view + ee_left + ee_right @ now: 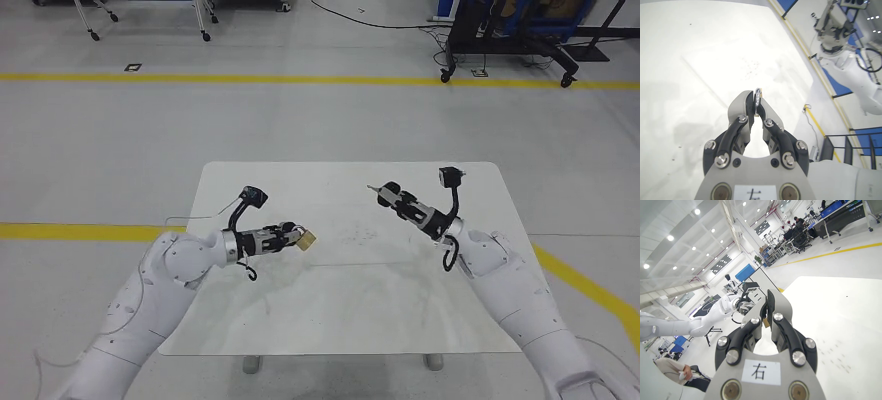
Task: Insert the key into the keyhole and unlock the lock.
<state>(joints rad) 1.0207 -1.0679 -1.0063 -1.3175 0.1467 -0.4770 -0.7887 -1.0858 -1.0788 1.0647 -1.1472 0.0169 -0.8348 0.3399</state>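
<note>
Padlock [304, 239], brass with silver shackle [757, 94], pinched in left gripper [756, 103]; slim silver key [373, 186] pinched in right gripper [767, 306]. Risk: misaligned tip missing keyhole.

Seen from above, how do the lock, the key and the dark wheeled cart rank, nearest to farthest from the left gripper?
1. lock, held in the left gripper.
2. key, opposite, in the right gripper.
3. dark wheeled cart, on the far floor.
</note>
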